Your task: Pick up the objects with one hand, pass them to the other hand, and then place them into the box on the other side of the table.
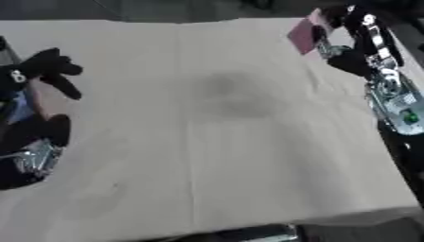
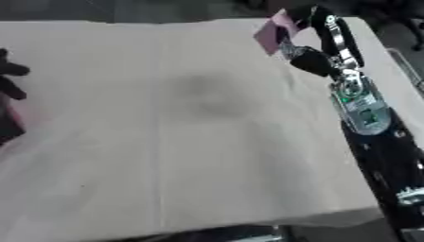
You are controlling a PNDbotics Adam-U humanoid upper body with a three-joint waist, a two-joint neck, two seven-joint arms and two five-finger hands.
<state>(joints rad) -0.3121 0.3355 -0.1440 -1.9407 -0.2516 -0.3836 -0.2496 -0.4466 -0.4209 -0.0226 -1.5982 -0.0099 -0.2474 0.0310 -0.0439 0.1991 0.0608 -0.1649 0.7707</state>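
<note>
Holding a pink block [image 2: 271,32] pinched at its fingertips, the right hand [image 1: 338,29] is raised at the table's [image 1: 215,142] far right corner. The left hand [image 1: 51,68] waits at the left edge, fingers relaxed, apart and empty. No box is visible. For a clean handover, the block's free side should probably face the left hand's spread fingers.

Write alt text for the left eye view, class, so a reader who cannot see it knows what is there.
The robot's right hand holds a pink object at the far right corner of a table covered in beige cloth. Its left hand, black, with fingers spread, shows at the left edge, above the cloth.
</note>
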